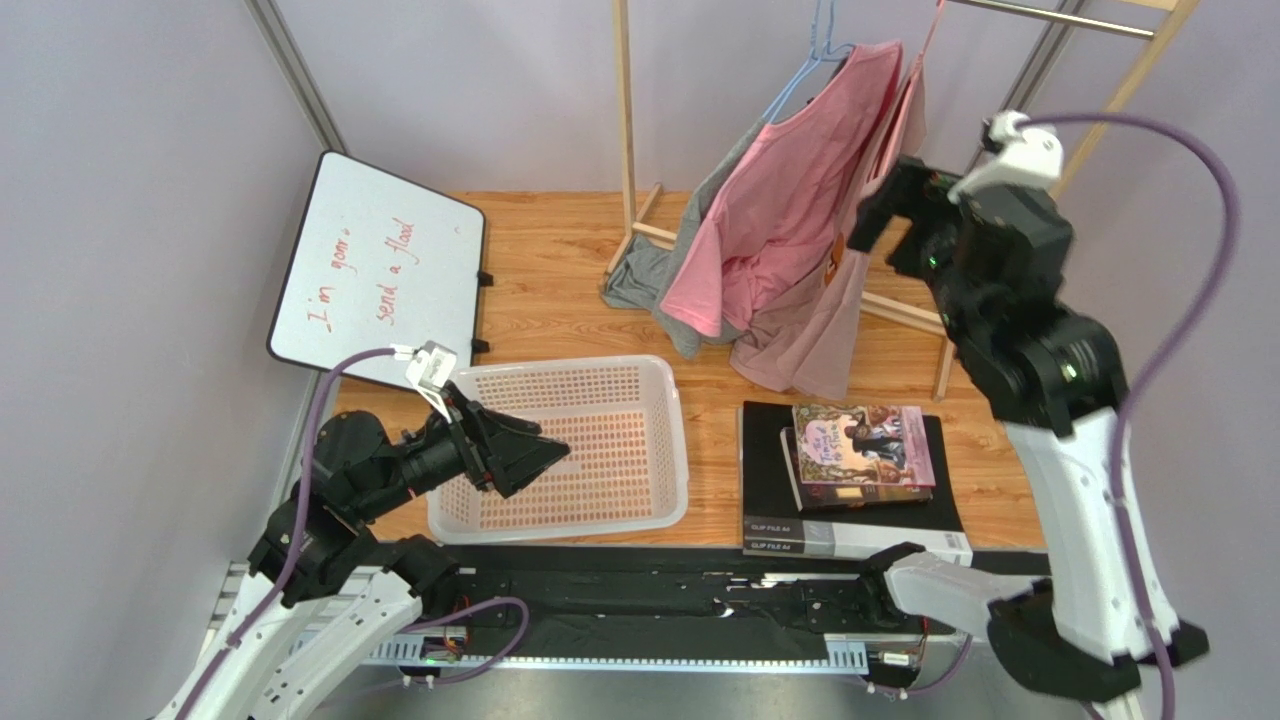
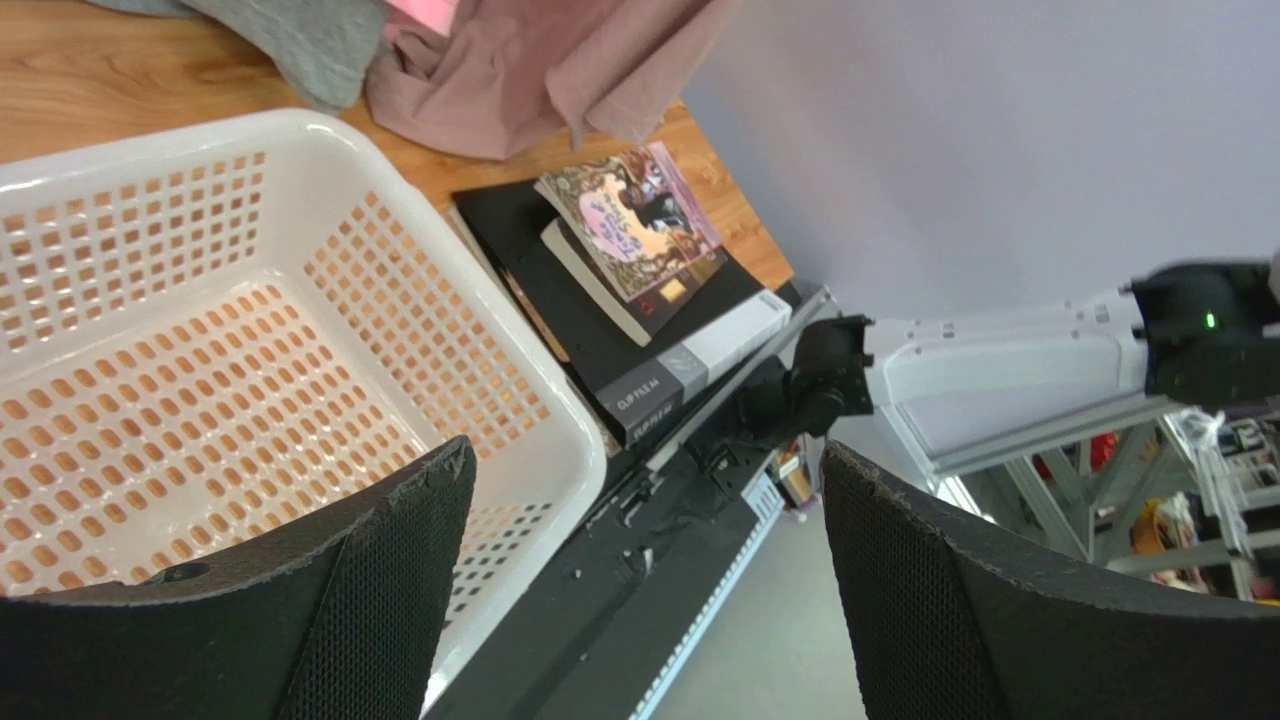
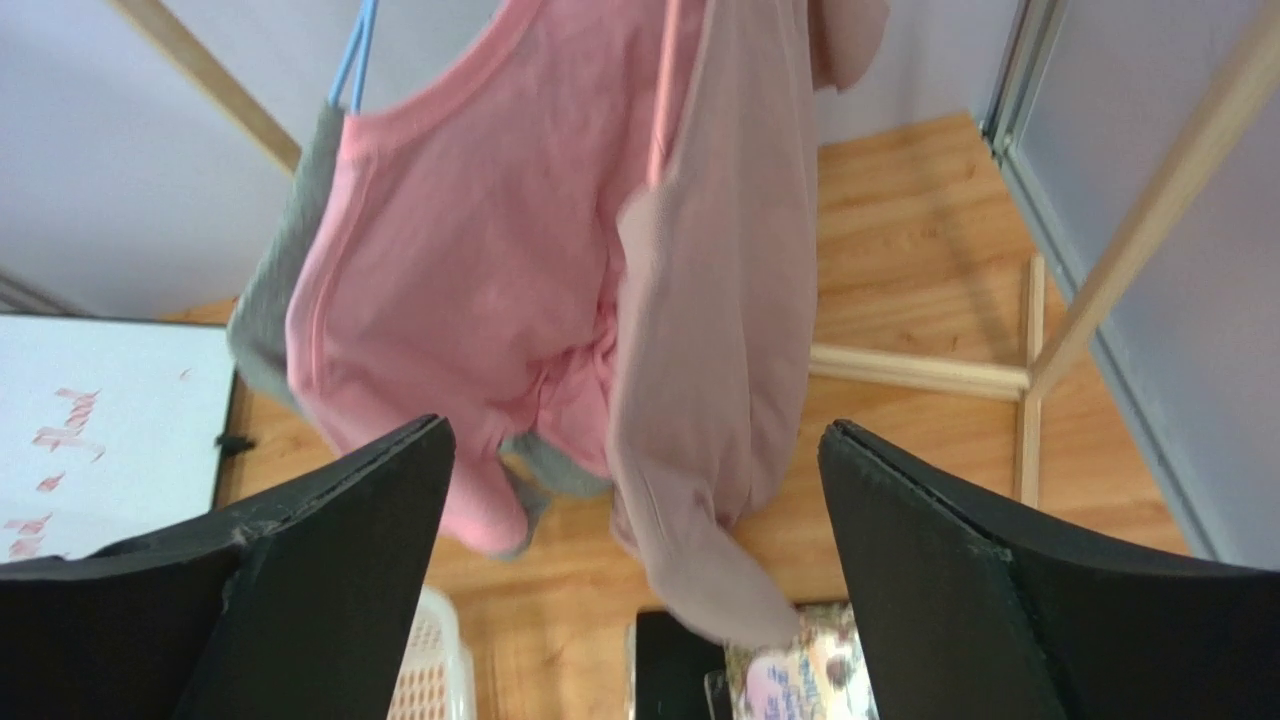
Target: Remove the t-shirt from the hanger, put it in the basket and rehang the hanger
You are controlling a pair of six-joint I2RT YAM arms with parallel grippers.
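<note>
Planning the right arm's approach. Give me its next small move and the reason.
Probably ease the right gripper forward onto the pink t-shirt and close. Its jaws are open and empty, facing the shirt, which hangs on the blue hanger; nothing is gripped yet.

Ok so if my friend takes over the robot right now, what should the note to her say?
Left gripper: open, holding nothing, well above the white basket.
Right gripper: open, holding nothing, raised and facing the hanging clothes, not touching them.
Things: the pink t-shirt hangs on the wooden rack between a grey shirt and a mauve one. The blue hanger shows by its neck.
Done: nothing yet; the t-shirt is on the hanger.
Left: grip the t-shirt and pull it off the hanger. The basket is probably where it goes.
</note>
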